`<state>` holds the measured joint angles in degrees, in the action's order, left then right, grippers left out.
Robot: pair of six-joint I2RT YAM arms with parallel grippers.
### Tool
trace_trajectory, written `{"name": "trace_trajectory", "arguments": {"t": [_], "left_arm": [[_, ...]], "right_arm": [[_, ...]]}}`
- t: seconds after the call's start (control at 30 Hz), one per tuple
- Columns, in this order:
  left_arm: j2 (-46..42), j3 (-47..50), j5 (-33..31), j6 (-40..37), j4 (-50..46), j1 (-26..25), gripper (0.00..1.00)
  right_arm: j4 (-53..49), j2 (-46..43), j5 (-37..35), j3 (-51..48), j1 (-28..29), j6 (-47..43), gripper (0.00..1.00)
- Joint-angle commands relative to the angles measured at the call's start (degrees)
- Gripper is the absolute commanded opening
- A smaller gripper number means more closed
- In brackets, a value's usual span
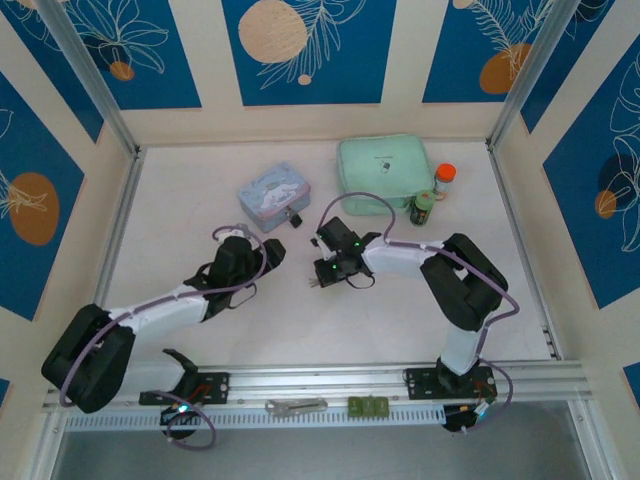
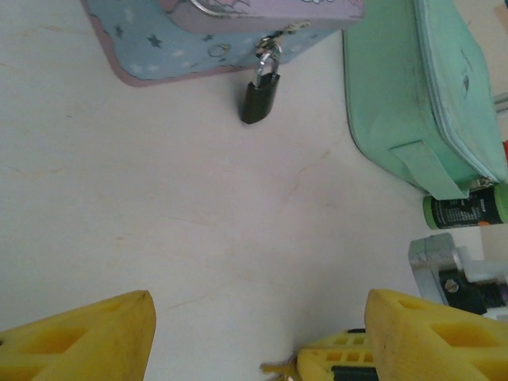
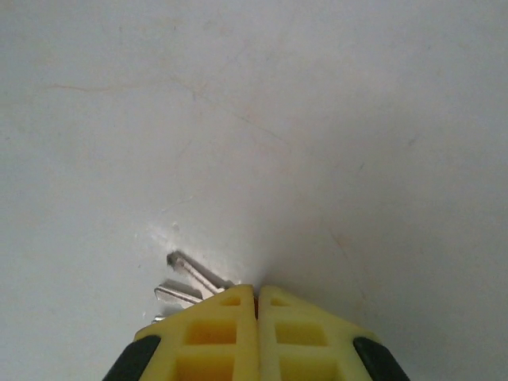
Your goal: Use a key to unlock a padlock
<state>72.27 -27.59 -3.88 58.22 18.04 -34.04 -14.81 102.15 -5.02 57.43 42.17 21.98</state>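
**Padlock sitting locked on the tin while the right arm is gripping the key**

Padlock (image 2: 260, 91) is hanging by its shackle from the front latch of the blue tin (image 2: 198, 40), its dark body on the tin's near side. The label on the green bottle (image 2: 468, 210) beside the mint pouch (image 2: 421, 95) is too small to read.

The right arm is folding back at the elbow and reaching left to the tabletop's middle. Its right end effector (image 3: 256, 290) is pressing its fingers together on the key (image 3: 194, 274), whose blades are fanning out against the surface.

The left arm is stretching diagonally from the near-left corner. Its left end effector (image 2: 259, 305) is pointing at the padlock with fingers spread wide and holding nothing.
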Motion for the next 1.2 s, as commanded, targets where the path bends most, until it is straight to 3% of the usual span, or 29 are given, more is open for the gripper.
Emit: {"name": "trace_trajectory", "arguments": {"t": [0.0, 0.13, 0.37, 0.63, 0.77, 0.93, 1.03, 1.17], "left_arm": [[1.35, -0.75, 3.41, 1.48, 5.95, -0.91, 0.69], [3.58, 1.01, 3.97, 5.35, 10.8, -2.86, 0.68], [6.26, 2.77, -0.1, 9.85, 14.26, -8.44, 0.67], [6.62, 1.79, -2.39, 8.74, 13.14, -8.62, 0.68], [6.27, 0.31, -3.19, 7.06, 11.05, -8.58, 0.69], [5.64, -0.26, -3.81, 6.18, 10.38, -8.47, 0.69], [4.87, -0.45, -4.19, 5.73, 9.41, -8.4, 0.69], [3.33, -0.16, -5.03, 5.42, 8.11, -8.41, 0.69]], "right_arm": [[2.34, -3.83, 8.37, -3.51, -2.0, 5.36, 0.0], [7.61, -5.87, 15.85, -7.15, -4.23, 12.56, 0.0], [14.8, -7.6, 21.26, -11.68, -7.0, 22.02, 0.0], [-0.29, -11.67, 7.72, -10.83, -3.88, 19.93, 0.0], [-6.66, -13.25, 2.78, -11.13, 0.66, 20.2, 0.28], [-13.08, -15.81, -5.81, -9.02, 6.23, 14.24, 0.35], [-15.59, -15.13, -10.47, -7.15, 5.13, 11.57, 0.36], [-14.29, -12.95, -9.92, -5.14, 4.21, 9.17, 0.36]]}}
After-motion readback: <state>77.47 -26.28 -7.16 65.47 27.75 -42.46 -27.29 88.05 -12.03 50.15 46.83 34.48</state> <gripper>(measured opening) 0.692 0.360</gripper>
